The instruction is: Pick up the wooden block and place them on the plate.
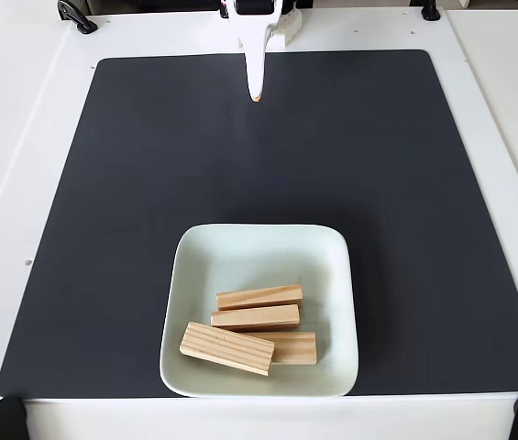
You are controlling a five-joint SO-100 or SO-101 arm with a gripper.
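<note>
While the arm sits far back at the top of the fixed view, its white gripper point(256, 95) points down over the dark mat point(130, 183), well apart from everything else; from this angle the fingers read as one narrow tapered tip, so I cannot tell whether they are closed or slightly parted, and nothing appears to be held between them. Down near the front edge of the mat lies the plate point(194, 266), pale and square with rounded corners and a raised rim, and four wooden blocks rest inside it: one upper block point(259, 297), a second block point(255, 317) just below and touching it, a third block point(297, 348) partly hidden underneath, and a front block point(227, 348) lying at a slant across the lower left, its end overlapping the third. No block lies loose on the mat, so the job looks finished or close to it. As for handling, these blocks seem light, stiff and dry, with a raw grain that should give the fingers good friction; the best hold would be across the narrow width near the middle of the length, jaws square to the long sides. The plate is probably ceramic, smooth and breakable, so a block should be lowered, not dropped. The white table point(20, 110) surrounds the mat.
</note>
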